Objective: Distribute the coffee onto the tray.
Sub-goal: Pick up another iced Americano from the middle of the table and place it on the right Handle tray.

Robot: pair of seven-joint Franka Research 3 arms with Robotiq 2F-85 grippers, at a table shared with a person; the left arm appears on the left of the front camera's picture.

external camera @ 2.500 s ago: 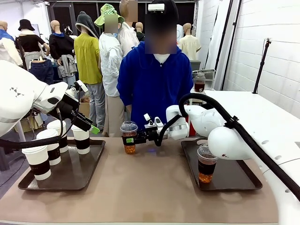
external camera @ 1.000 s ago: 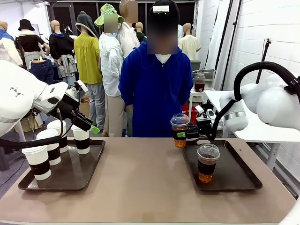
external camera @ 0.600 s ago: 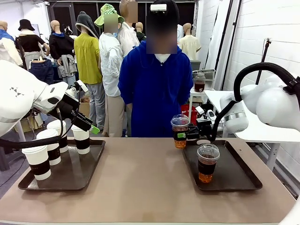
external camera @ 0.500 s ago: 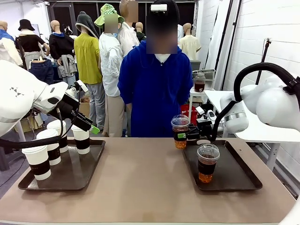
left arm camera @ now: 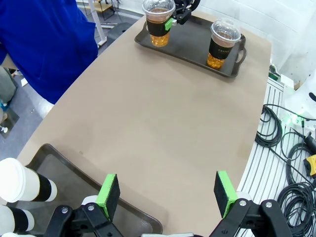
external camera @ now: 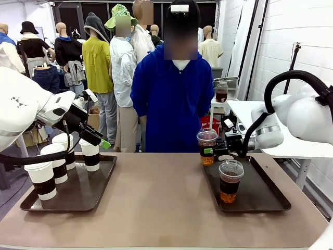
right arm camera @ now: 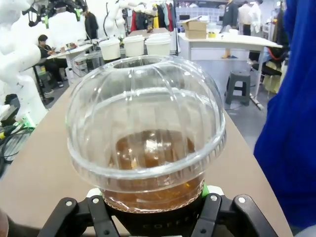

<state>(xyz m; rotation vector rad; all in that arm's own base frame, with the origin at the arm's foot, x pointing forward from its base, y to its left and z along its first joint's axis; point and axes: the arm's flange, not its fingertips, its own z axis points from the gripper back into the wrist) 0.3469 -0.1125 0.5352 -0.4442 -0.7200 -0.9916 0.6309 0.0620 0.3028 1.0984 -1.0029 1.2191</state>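
My right gripper (external camera: 214, 150) is shut on a clear dome-lidded cup of coffee (external camera: 207, 147) at the far left corner of the right tray (external camera: 260, 200). Whether the cup touches the tray I cannot tell. The right wrist view has this cup (right arm camera: 145, 128) close up between the fingers of my right gripper (right arm camera: 153, 210). A second clear cup (external camera: 230, 181) stands on that tray. Four white paper cups (external camera: 54, 162) stand on the left tray (external camera: 86, 195). My left gripper (external camera: 97, 122) hovers open above them, and in its own wrist view the left gripper (left arm camera: 166, 190) holds nothing.
A person in a blue hoodie (external camera: 171, 99) stands at the far edge of the table. The brown tabletop (external camera: 161, 203) lies bare between the two trays. Cables (left arm camera: 291, 148) lie beyond the table's near edge in the left wrist view.
My right gripper has carried the clear cup from the table's middle rightwards to the right tray's far left corner. The left arm has not moved.
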